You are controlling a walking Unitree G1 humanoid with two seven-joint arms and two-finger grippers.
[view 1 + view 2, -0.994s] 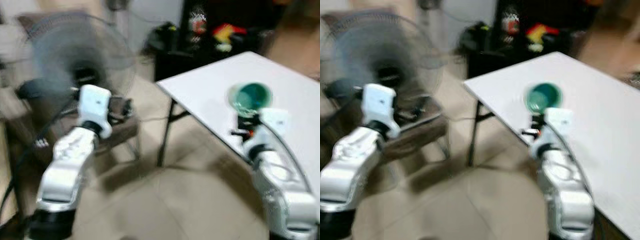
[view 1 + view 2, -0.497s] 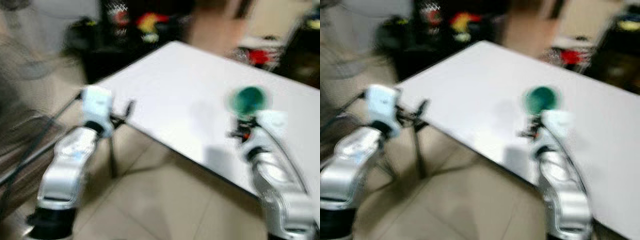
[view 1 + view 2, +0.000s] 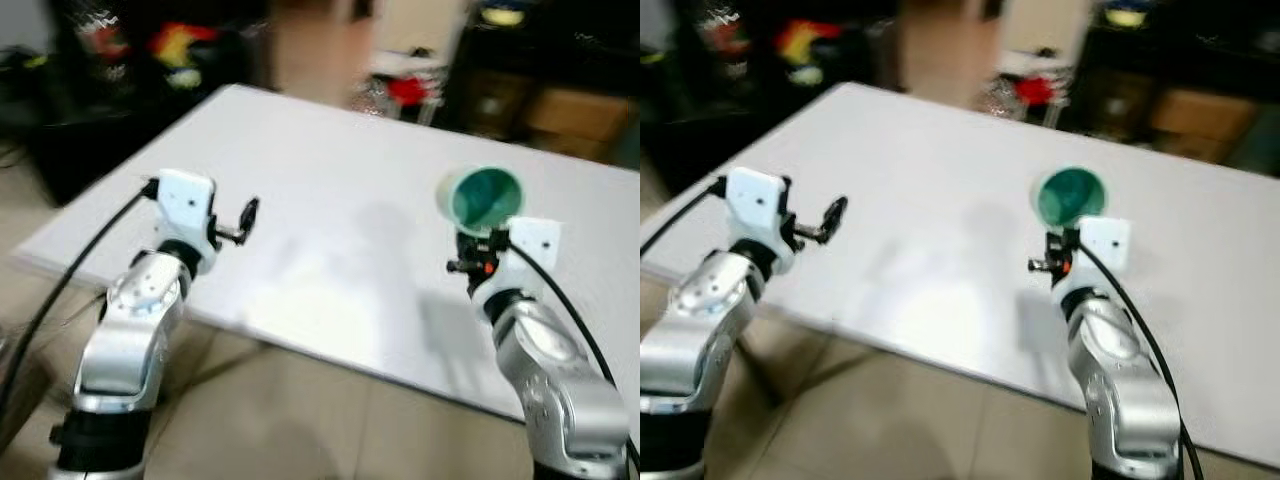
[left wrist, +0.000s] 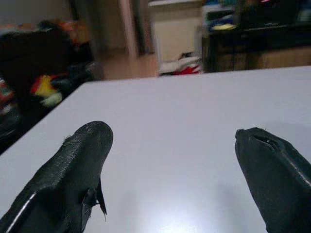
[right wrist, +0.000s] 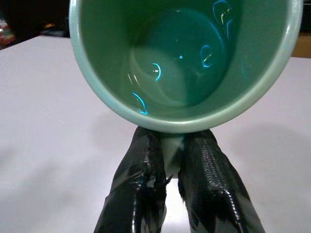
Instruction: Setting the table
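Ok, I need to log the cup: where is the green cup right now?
The green cup is on the robot's right in the head views, pinched by the right claw and held tilted above the white table.

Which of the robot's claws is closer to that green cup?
Right. The right gripper is pinching the green cup above the white table; the left gripper hangs open, well apart.
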